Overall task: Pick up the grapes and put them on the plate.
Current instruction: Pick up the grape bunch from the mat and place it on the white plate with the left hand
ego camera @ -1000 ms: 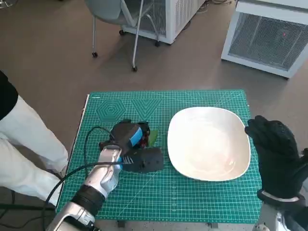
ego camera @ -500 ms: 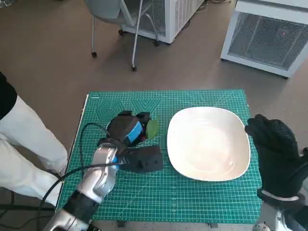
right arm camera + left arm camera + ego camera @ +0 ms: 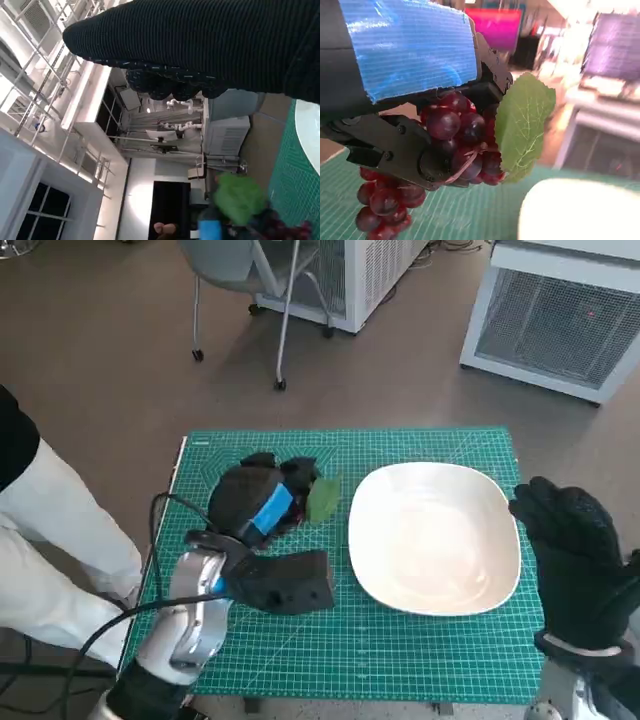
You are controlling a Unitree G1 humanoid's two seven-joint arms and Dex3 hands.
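Observation:
A bunch of dark red grapes (image 3: 456, 134) with a green leaf (image 3: 522, 125) hangs above the green mat, gripped by my left hand (image 3: 405, 47). Its black fingers (image 3: 395, 145) wrap the top of the bunch. From the head camera, the left hand (image 3: 255, 502) hovers left of the white plate (image 3: 435, 537), and only the leaf (image 3: 322, 498) pokes out beside it. The plate holds nothing. My gloved right hand (image 3: 575, 560) hovers at the plate's right edge, holding nothing. The right wrist view shows the glove (image 3: 200, 45), the leaf (image 3: 240, 197) and some grapes (image 3: 280, 227).
The green cutting mat (image 3: 400, 660) covers the small table. A person's white-trousered leg (image 3: 50, 530) stands close to the table's left side. A wheeled chair (image 3: 250, 280) and white cabinets (image 3: 560, 310) stand on the floor beyond. A black cable (image 3: 160, 540) loops off my left wrist.
My left hand has risen and moved towards the mat's far side with the grapes, and the leaf now shows more fully. The right hand has stayed put.

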